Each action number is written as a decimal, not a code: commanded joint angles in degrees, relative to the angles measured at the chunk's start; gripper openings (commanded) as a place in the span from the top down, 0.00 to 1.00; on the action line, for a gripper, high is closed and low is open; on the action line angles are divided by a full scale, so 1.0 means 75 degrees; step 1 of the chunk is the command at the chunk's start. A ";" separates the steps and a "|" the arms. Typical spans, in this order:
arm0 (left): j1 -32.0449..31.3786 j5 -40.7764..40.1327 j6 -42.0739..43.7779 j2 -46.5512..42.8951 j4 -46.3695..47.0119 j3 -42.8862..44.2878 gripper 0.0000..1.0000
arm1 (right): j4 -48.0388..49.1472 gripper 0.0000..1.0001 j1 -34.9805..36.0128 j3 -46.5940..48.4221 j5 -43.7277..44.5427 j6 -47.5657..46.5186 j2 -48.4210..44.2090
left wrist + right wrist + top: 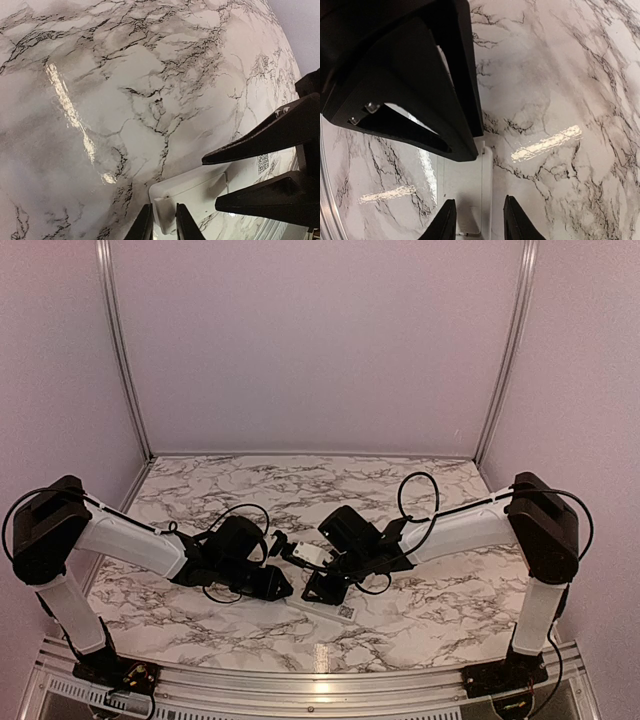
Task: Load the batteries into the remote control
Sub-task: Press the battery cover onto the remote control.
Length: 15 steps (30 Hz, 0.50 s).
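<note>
The remote control (335, 608) lies flat on the marble table (430, 590), white back side up, a small code label near one end. My left gripper (290, 590) is low at its left end. In the left wrist view its jaws (163, 225) stand close together with a raised white part of the remote (195, 185) between them. My right gripper (322, 595) hovers over the remote. In the right wrist view it (479, 220) is open, straddling the remote (470, 195), a gap showing at the right finger. The batteries are out of view.
The right gripper's fingers (260, 137) fill the right side of the left wrist view. The left gripper's black fingers (420, 100) fill the upper left of the right wrist view. Pale walls with metal corner rails (120, 350) enclose the table.
</note>
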 commanded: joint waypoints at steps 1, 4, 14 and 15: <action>0.0008 0.0131 0.0069 0.0124 0.0110 0.0063 0.84 | 0.0034 0.69 -0.0032 0.0053 -0.0039 0.0053 0.0149; -0.0030 0.0172 0.0072 0.0167 0.0126 0.0059 0.86 | 0.0036 0.70 -0.0032 0.0025 -0.0049 0.0054 0.0157; -0.0288 0.0163 0.0052 0.0335 0.0077 0.0032 0.92 | 0.0024 0.72 -0.0029 -0.0139 -0.0056 0.0053 0.0186; -0.0312 0.0163 0.0034 0.0325 0.0091 0.0027 0.92 | 0.0017 0.72 -0.0031 -0.0155 -0.0056 0.0053 0.0201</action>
